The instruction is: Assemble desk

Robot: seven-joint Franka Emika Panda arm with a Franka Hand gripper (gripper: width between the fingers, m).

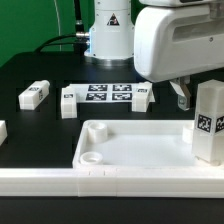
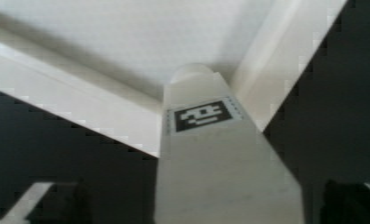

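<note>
The white tray-like tabletop point(image 1: 140, 145) lies at the front of the table, rim up, with a round socket point(image 1: 90, 157) in its near corner on the exterior view's left. One white square leg point(image 1: 208, 122) with a tag stands upright at the tabletop's end on the exterior view's right. My gripper point(image 1: 185, 100) hangs open level with that leg's upper part. In the wrist view the leg point(image 2: 208, 150) runs between my fingers point(image 2: 36, 200) with a dark gap on each side, and my gripper point(image 2: 196, 205) holds nothing. The tabletop's rim point(image 2: 66, 85) shows beyond it.
The marker board point(image 1: 105, 93) lies at the back middle. Loose white legs lie around it point(image 1: 35, 95), point(image 1: 68, 103), point(image 1: 143, 95), and one sits at the left edge point(image 1: 2, 130). A long white border rail point(image 1: 100, 185) runs along the front. The arm's base point(image 1: 108, 30) stands behind.
</note>
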